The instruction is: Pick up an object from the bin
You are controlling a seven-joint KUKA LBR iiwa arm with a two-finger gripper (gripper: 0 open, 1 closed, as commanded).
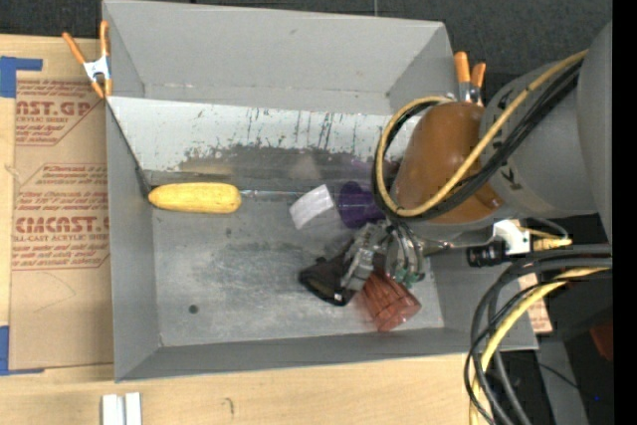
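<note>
Grey steel frames the scene as the arm reaches into the bin (249, 289) from the right, its gripper (381, 264) low over a small cluster near the right front corner. Directly at the gripper lie a black piece (323, 282), jutting out to its left and seeming to touch it, and a red ridged block (390, 306) just below it, close to the front wall. Which of the two the gripper is set on cannot be told from this angle, and neither shows clearly between the jaws. Whether the jaws stand apart or together cannot be told either; the wrist's orange cover (443, 159) and its looping cables crowd the view there.

Just behind the cluster, towards the back wall, sit a purple thing (353, 204) and a white scrap (312, 206), side by side. A yellow cob (194, 198) lies alone, well apart, at the left of the floor.

Judging by the gripper's position, the pick looks to be at the reach-and-grasp step, with nothing lifted yet. The next move appears to call for a firm close on one thing only, black piece or red block, then a straight lift clear of the neighbours. The risk is that the two lie so near each other that a close could nudge or pinch both.
</note>
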